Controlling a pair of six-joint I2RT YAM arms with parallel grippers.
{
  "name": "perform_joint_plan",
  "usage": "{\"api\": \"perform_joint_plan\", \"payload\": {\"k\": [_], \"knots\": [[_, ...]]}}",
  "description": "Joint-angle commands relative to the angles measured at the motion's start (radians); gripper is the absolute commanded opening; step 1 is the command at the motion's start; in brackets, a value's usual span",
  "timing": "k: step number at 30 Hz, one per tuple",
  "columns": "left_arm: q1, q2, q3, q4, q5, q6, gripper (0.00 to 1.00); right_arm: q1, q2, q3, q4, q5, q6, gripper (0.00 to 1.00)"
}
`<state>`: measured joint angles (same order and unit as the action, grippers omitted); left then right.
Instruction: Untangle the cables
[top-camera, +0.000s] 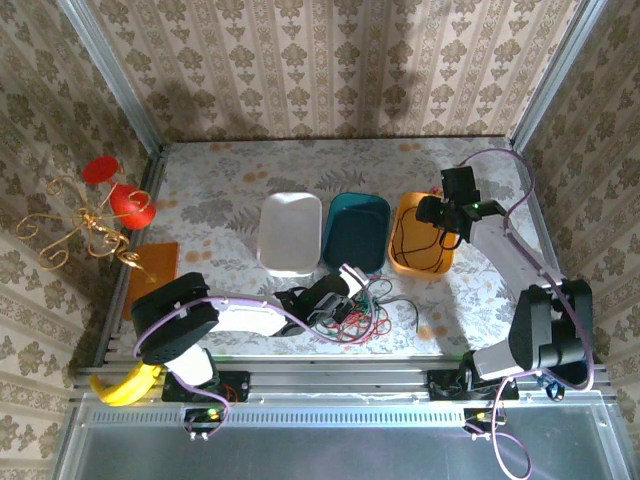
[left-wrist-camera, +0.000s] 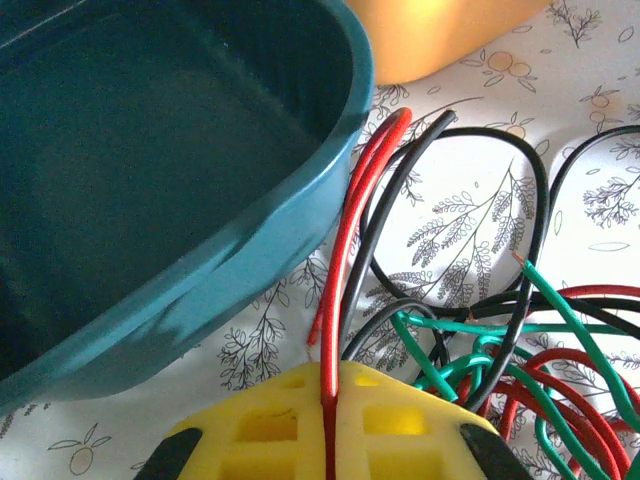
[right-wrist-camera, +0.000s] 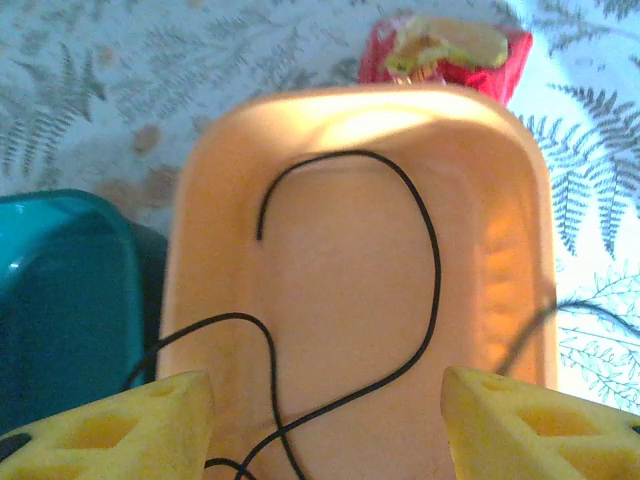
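My left fingers were clamped on 1 red cable at the edge of the tangle of red, green and black cables, which lay on the counter beside the teal tub. My right fingers hung spread apart over the orange tub, where 1 black cable curled.

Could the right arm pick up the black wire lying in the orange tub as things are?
Probably yes. The right gripper hangs open right above the orange tub, and the black wire lies loose on its floor with nothing over it.
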<state>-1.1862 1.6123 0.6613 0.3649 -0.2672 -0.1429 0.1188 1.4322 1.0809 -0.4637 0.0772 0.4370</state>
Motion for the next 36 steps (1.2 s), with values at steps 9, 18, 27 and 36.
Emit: {"api": "perform_joint_plan", "payload": {"k": [9, 18, 27, 36], "knots": [[-0.003, -0.016, -0.022, 0.045, -0.019, -0.019, 0.0, 0.016, 0.016, -0.061, -0.077, 0.006, 0.043, 0.61], [-0.001, -0.006, -0.022, 0.051, -0.023, -0.02, 0.0, 0.069, 0.106, -0.103, -0.008, -0.071, 0.014, 0.48], [-0.002, -0.006, -0.019, 0.041, -0.026, -0.024, 0.0, 0.146, 0.203, -0.051, 0.016, -0.084, -0.009, 0.23], [-0.001, -0.011, -0.014, 0.034, -0.029, -0.02, 0.0, 0.185, 0.07, -0.055, -0.02, 0.027, -0.003, 0.26]]}}
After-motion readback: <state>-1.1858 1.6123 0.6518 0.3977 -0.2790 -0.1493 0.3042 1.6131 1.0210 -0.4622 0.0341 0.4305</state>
